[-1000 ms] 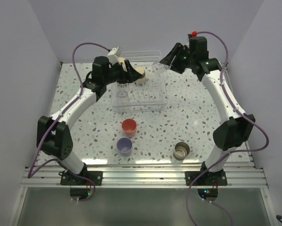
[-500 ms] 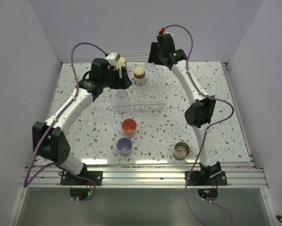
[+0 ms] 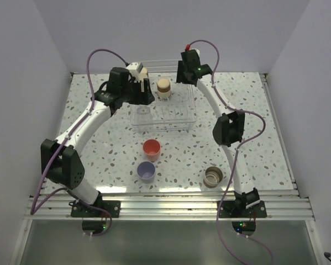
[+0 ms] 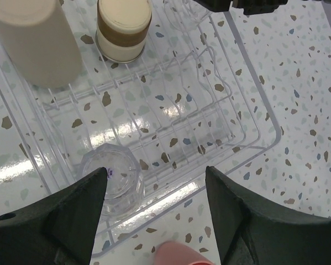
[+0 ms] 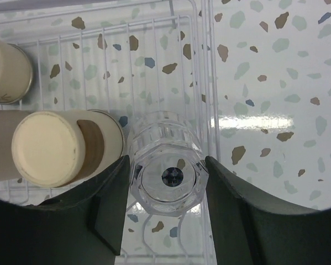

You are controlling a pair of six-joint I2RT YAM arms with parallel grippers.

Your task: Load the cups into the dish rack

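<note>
Three cups (image 3: pixel 151 148) are waiting outside the rack (image 3: pixel 164 126) while the right claw (image 5: pixel 165 167) is gripping a glass (image 5: pixel 166 178), the left claw (image 4: pixel 157 185) gaping empty.

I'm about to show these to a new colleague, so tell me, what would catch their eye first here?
Both arms reach over the white rack at the table's far middle, where the right gripper clamps a clear glass by the rack's right edge while the left gripper hangs open above. Nearer the bases, a red cup and a lavender cup stand on the table outside the rack.
</note>
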